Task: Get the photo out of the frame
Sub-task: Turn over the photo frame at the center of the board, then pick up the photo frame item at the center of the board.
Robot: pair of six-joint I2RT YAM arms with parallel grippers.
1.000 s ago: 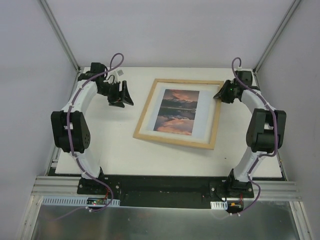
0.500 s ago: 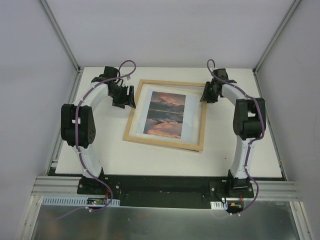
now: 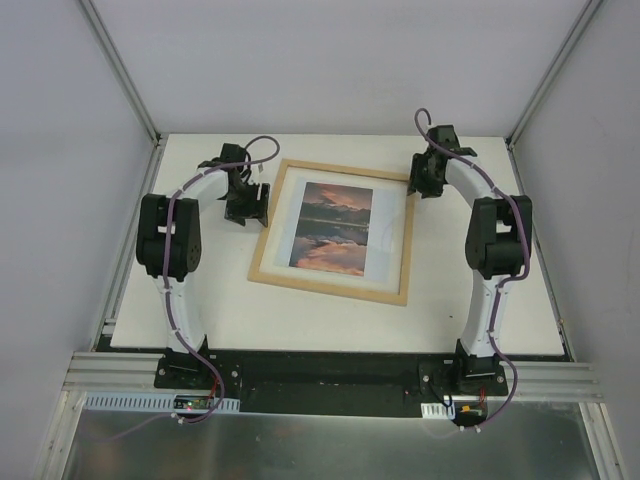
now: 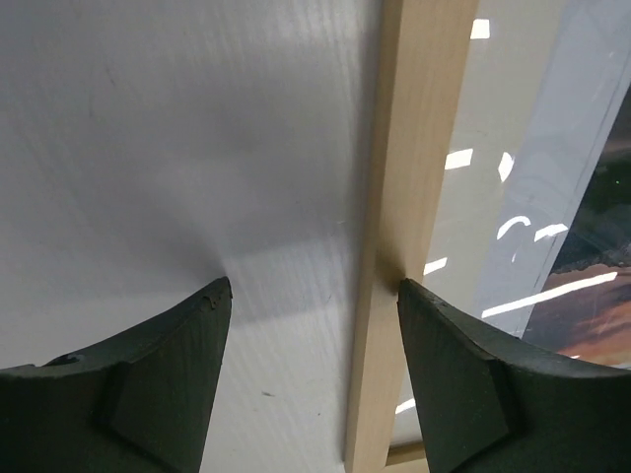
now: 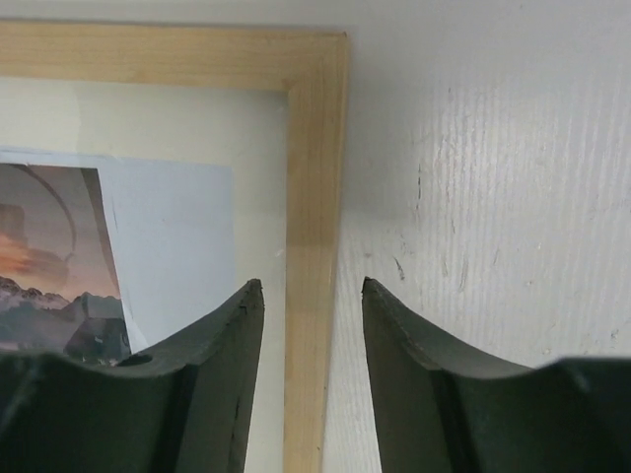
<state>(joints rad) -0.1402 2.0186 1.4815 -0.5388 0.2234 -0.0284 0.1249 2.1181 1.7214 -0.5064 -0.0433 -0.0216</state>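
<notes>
Through my left wrist camera the frame (image 4: 409, 197) is just one wooden rail, cut off at the picture's top and bottom. Right of that rail the photo (image 4: 603, 296) is a dark sliver at the edge, streaked with bright reflections, its scene unreadable. My right wrist view keeps only the frame's corner. The rest runs off left and downward, and one finger (image 5: 187, 394) of my right gripper (image 5: 312, 284) covers the photo's lower part. From above, my left gripper (image 3: 250, 205) sits at the frame's left rail and the right one at its far right corner — whether either touches the wood is too small to tell.
</notes>
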